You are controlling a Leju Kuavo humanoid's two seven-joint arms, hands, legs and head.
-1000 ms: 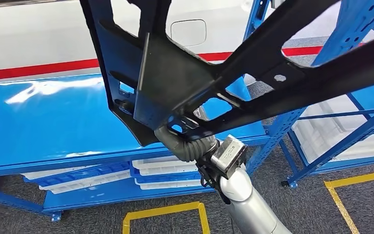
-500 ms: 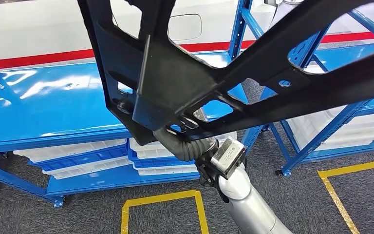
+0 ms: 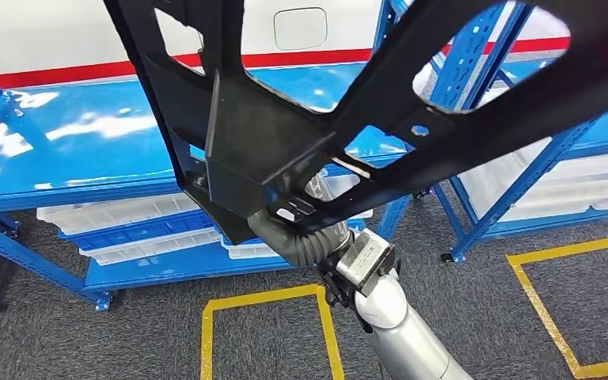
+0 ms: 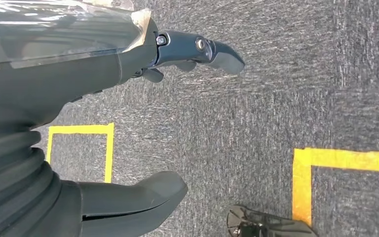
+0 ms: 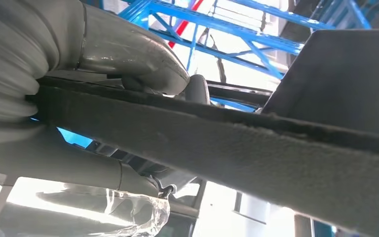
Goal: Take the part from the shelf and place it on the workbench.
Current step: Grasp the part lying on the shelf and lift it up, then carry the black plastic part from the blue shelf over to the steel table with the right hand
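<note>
The part is a large black metal frame with cut-out openings, and in the head view it hangs close in front of me and spans the upper picture. My right hand grips its lower edge from beneath, mostly hidden behind the frame. In the right wrist view the thumb presses down on the part's rough edge. My left hand hangs over the grey carpet in the left wrist view, with its fingers apart from the thumb and nothing in it.
A blue shelf unit with a glossy top stands ahead, with white bins on its lower level. A second blue rack stands to the right. Yellow tape squares mark the carpet. A white panel with a red stripe stands behind.
The whole picture has shifted: the camera has drawn back from the shelf, so more carpet and tape show. The part stays in my right hand.
</note>
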